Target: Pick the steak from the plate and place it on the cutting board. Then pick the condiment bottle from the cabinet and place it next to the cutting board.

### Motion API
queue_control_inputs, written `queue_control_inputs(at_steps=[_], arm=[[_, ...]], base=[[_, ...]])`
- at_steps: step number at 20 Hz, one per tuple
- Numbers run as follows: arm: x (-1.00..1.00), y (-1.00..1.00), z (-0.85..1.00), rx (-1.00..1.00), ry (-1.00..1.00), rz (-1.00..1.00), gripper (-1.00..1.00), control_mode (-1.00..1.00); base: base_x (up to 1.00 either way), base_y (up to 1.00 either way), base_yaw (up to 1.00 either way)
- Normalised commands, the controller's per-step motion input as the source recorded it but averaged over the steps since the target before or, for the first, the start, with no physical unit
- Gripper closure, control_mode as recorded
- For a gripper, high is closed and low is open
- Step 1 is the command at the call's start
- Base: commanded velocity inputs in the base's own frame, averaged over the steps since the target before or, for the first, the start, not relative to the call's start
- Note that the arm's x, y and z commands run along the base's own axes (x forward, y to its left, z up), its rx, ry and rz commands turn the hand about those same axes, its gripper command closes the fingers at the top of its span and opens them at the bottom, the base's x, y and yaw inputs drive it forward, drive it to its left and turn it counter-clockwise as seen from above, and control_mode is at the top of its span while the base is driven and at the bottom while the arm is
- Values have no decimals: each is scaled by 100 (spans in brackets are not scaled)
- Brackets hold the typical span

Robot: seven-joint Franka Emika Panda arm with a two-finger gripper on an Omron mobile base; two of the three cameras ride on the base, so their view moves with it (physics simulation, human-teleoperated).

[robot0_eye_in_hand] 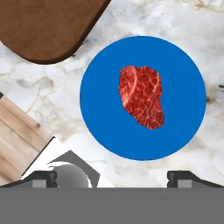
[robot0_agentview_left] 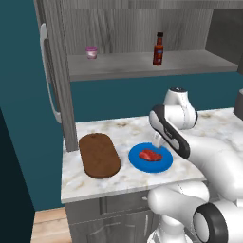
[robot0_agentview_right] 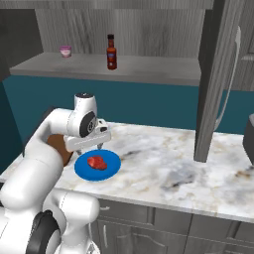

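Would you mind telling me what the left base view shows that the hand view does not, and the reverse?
Left base view alone: the cabinet shelf carrying the condiment bottle and a pink-lidded cup. Hand view alone: the open gripper from above. Shared: the steak on the plate, beside the bare cutting board.

One steak (robot0_eye_in_hand: 141,96), one plate (robot0_eye_in_hand: 100,118), one bottle (robot0_agentview_left: 158,49)
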Motion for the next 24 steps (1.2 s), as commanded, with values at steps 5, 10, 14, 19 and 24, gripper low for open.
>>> queue_control_inputs(at_steps=[5, 10, 14, 19, 24], arm=[[0, -5, -17, 0, 0, 4, -100, -100], [0, -7, -17, 0, 0, 4, -100, -100], [0, -8, -20, -1, 0, 4, -100, -100], [0, -6, -21, -1, 0, 5, -100, -100], [2, -5, -17, 0, 0, 5, -100, -100]], base=[[0, 0, 0], [0, 0, 0], [0, 0, 0], [0, 0, 0], [0, 0, 0]])
